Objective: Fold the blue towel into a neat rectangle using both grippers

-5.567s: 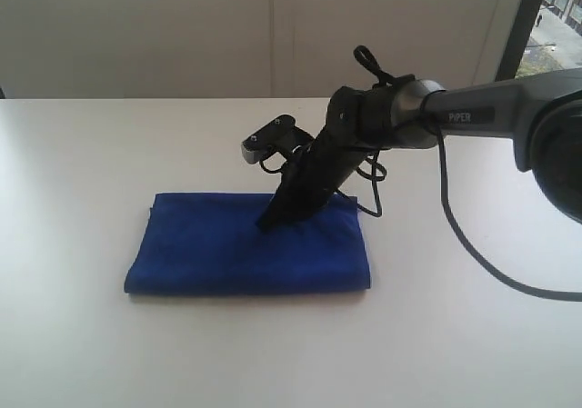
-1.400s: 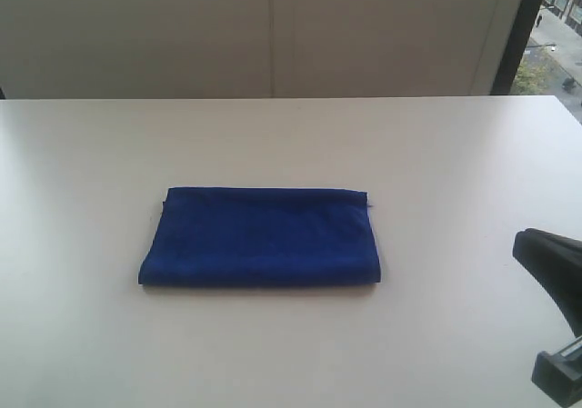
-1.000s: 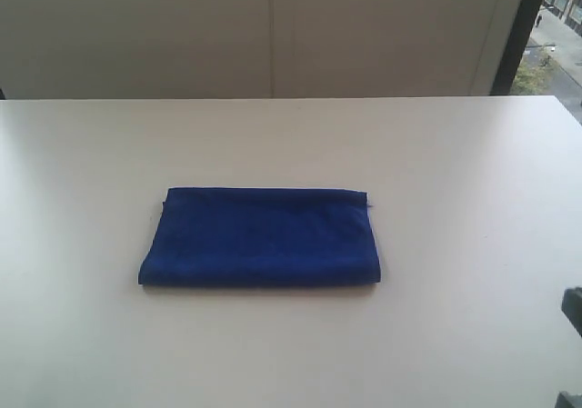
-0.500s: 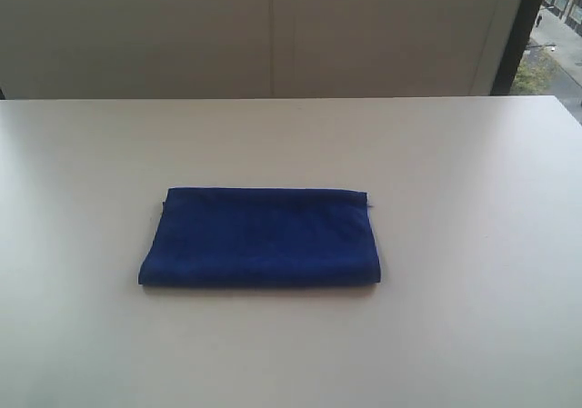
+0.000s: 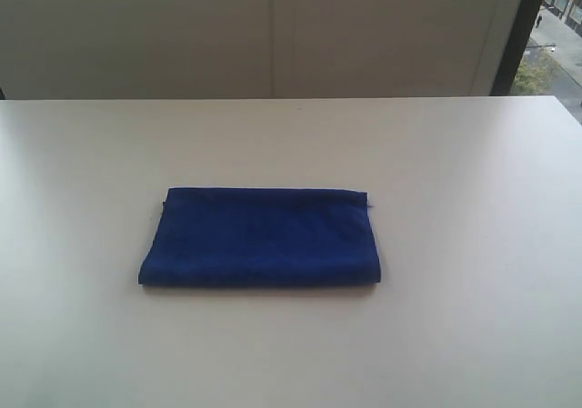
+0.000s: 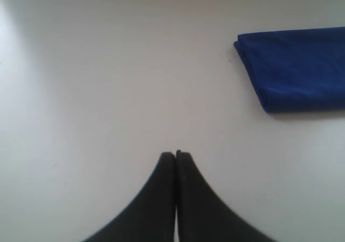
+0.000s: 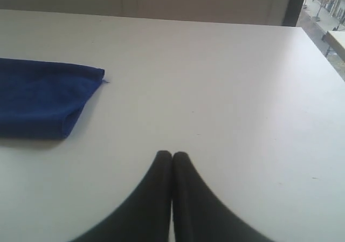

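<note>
Blue towel point(image 5: 261, 237) lies folded (1 rectangle); left gripper point(image 6: 176, 156) and right gripper point(image 7: 172, 154) jaws closed, empty.

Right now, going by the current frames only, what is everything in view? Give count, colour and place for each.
blue towel: one, royal blue, folded into a rectangle, flat on the middle of the table.
table: one, white, under everything.
wall: one, pale grey, behind the table's far edge.
window: one, dark-framed, upper right of the exterior view.
left gripper: one, black, shut and empty, over bare table, apart from the towel.
right gripper: one, black, shut and empty, over bare table, apart from the towel.
</note>
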